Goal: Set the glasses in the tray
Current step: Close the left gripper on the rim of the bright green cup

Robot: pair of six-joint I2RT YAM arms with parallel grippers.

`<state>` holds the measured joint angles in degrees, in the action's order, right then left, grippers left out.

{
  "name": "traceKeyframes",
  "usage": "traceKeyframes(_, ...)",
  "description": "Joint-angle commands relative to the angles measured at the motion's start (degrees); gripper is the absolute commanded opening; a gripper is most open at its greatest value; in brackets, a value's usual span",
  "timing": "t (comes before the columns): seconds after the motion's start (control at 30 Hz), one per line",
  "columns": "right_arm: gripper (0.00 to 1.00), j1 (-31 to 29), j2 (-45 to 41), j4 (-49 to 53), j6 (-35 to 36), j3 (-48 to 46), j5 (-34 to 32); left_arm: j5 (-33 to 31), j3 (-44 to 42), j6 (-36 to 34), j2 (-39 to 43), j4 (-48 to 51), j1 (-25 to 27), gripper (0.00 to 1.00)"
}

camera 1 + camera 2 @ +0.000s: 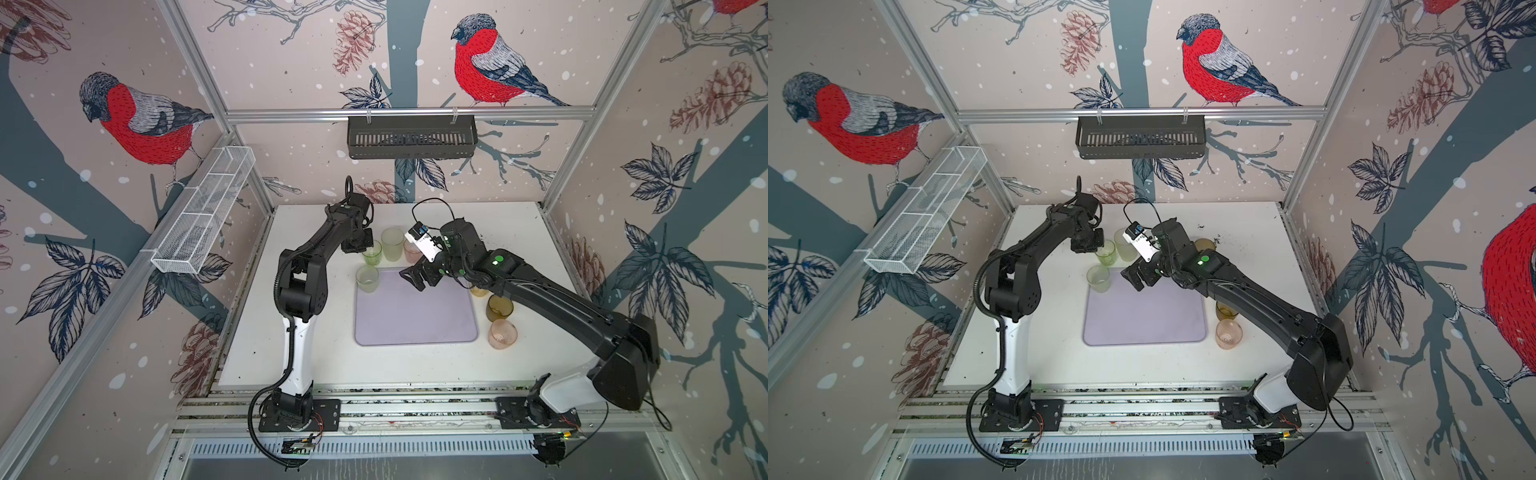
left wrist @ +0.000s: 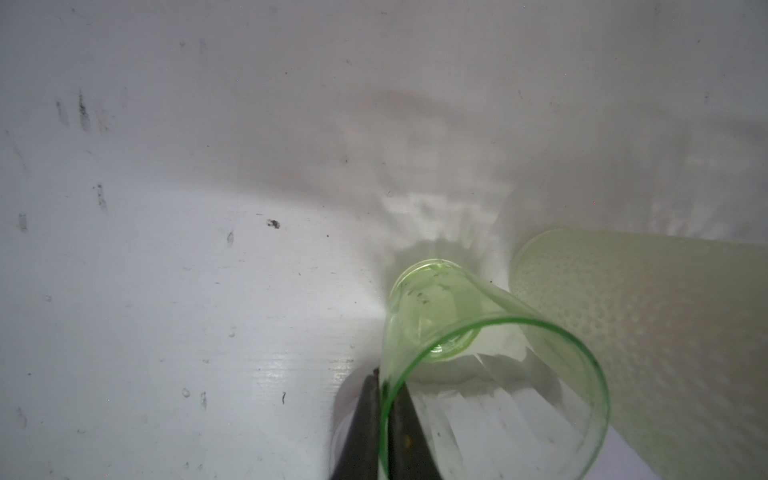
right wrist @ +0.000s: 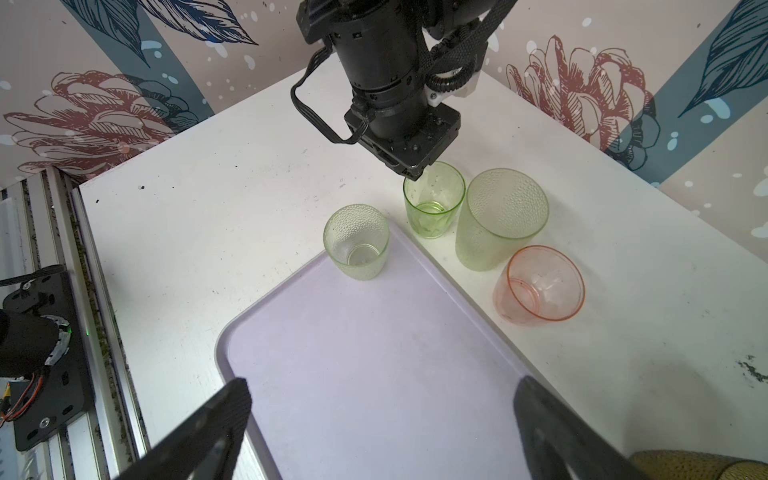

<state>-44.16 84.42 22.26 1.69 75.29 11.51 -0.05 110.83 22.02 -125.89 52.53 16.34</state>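
Since the smooth, clear green plastic tumbler [image 3: 434,199] stands upright on the white desk [image 3: 249,208] just beyond the far edge of the flat pale lavender plastic tray [image 3: 374,353], with the left jaws pinched shut on its rim, one tip inside the wall and one outside, the step in hand looks like lifting this glass and carrying it into the tray. A rim pinch on thin, slick plastic is a small hold, so I would raise it slowly and straight up, keeping it vertical; any swing could let it pivot in the grip or slip out. Just beside it stands the taller frosted, dimpled pale green tumbler [image 3: 498,220], so close in the left wrist view that I cannot tell whether the two touch, so the lift should clear it before any sideways move. A low pink translucent tumbler [image 3: 540,284] stands next along. The short dimpled pale green tumbler [image 3: 356,241] sits at the tray's far left corner; whether its base lies wholly inside the low rim is unclear, so the carried glass should go down apart from it on bare lavender floor, base flat before release. The right jaws hang wide open and empty over the far part of the tray, near the likely path, so the carry should keep to the left side. Farther out, on the desk to the right of the tray, a dark amber-brown tumbler [image 1: 500,307] and a second pink tumbler [image 1: 502,334] wait their turn.
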Motion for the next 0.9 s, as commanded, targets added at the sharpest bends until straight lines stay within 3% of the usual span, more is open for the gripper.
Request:
traceKeyframes(0.0,1.00,0.0,-0.5,-1.4,-0.2,0.0,-0.2,-1.2,1.1,-0.9,0.8,2.1,0.0,0.06)
traceKeyframes(0.87,1.00,0.1,-1.7,-2.1,-0.9,-0.7,0.2,-3.9,6.5,-1.0,5.9,7.7,0.0,0.04)
